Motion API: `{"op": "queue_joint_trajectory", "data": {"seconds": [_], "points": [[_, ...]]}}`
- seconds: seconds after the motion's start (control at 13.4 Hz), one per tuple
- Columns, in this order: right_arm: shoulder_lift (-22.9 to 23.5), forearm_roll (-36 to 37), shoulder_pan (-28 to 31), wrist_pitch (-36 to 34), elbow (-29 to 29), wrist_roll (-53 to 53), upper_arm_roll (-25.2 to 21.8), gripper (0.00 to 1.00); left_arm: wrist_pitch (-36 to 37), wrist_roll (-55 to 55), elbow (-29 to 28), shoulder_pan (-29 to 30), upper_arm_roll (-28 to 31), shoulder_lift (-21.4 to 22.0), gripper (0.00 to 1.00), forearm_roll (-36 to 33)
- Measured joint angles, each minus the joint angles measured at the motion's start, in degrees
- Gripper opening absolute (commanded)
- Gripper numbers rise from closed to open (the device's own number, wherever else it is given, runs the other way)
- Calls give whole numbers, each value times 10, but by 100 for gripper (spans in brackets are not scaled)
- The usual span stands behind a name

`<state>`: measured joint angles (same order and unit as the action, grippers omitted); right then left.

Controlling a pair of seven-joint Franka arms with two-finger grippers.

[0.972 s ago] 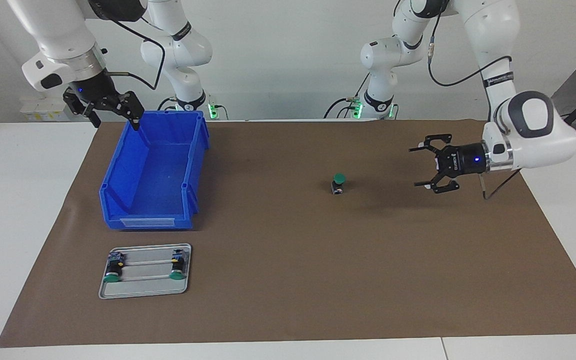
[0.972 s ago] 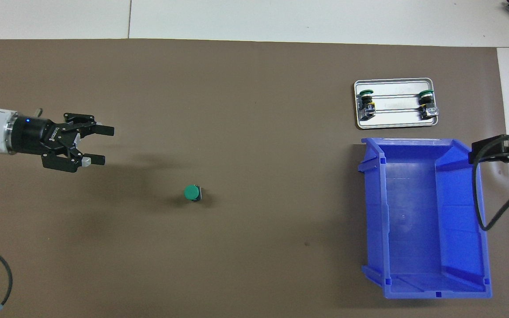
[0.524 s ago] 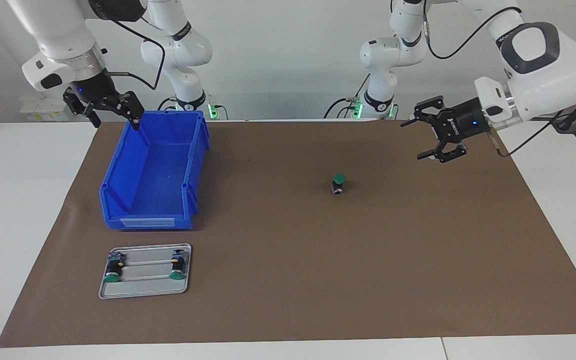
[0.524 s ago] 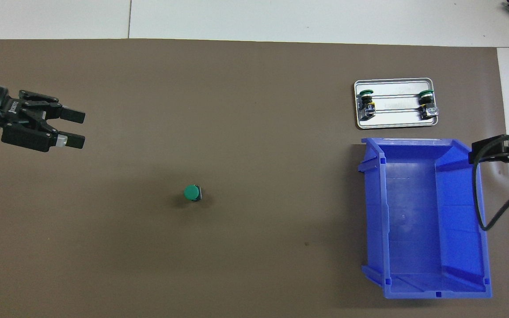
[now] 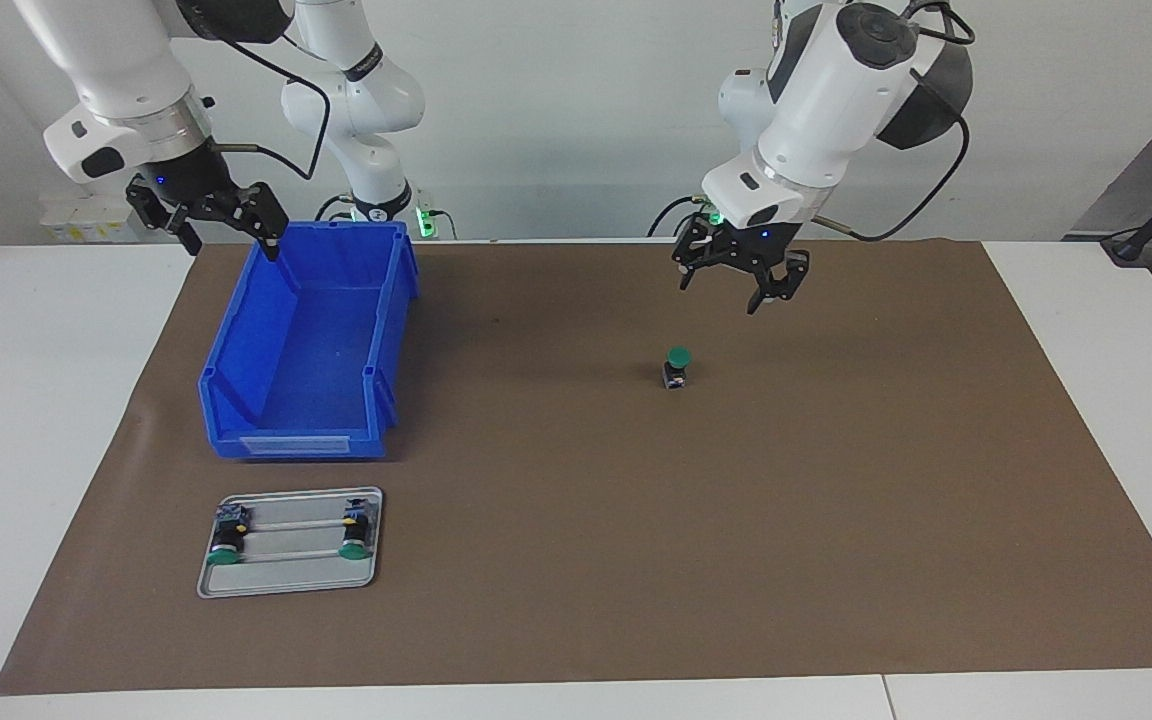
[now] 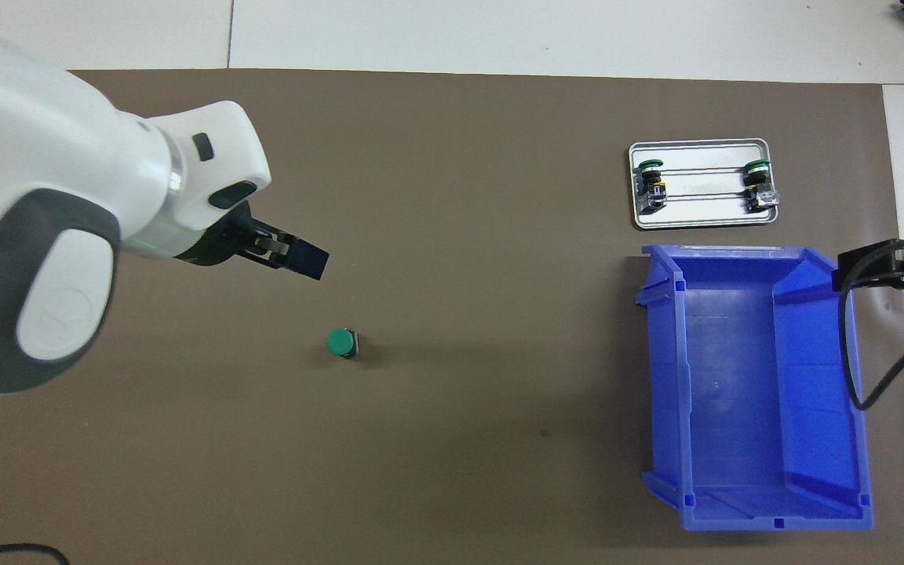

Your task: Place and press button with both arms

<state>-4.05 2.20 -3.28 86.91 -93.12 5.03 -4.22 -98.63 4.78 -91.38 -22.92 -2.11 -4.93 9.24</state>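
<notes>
A: Over the middle of the table (image 5: pixel 836 560), what changed? Start with the biggest item.

B: Left arm (image 5: pixel 826 90) has swung in from its own end of the table and turned wrist-down; the left claw (image 5: pixel 741 285) now hangs above the mat, still well away from the button (image 5: pixel 677 366); fingers apart, empty.

A: Right side?

B: Right claw (image 5: pixel 221 225) waits above the blue bin (image 5: pixel 311 340) rim; fingers apart, empty; unmoved.

A: Meaning?

B: Button stands upright, green cap up, mid-mat; it hasn't been moved yet; a left-claw grasp likely follows.
</notes>
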Motion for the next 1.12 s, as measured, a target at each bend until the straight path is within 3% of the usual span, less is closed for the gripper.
{"op": "queue_joint_trajectory", "data": {"seconds": [0.07, 0.22, 0.3, 0.52, 0.67, 1.12], "points": [[0, 0, 0, 0, 0, 0, 0, 100, -19, 38, -26, -5, 0, 6, 49, -2], [0, 0, 0, 0, 0, 0, 0, 100, -82, 85, -105, -20, 1, 21, 16, -3], [0, 0, 0, 0, 0, 0, 0, 100, -113, 100, -145, -30, 0, 27, 10, -3], [0, 0, 0, 0, 0, 0, 0, 100, -196, 120, -231, -46, 0, 31, 0, -4], [0, 0, 0, 0, 0, 0, 0, 100, -235, 121, -268, -46, 2, 32, 0, -4], [0, 0, 0, 0, 0, 0, 0, 100, -281, 121, -322, -46, 2, 44, 0, -4]]}}
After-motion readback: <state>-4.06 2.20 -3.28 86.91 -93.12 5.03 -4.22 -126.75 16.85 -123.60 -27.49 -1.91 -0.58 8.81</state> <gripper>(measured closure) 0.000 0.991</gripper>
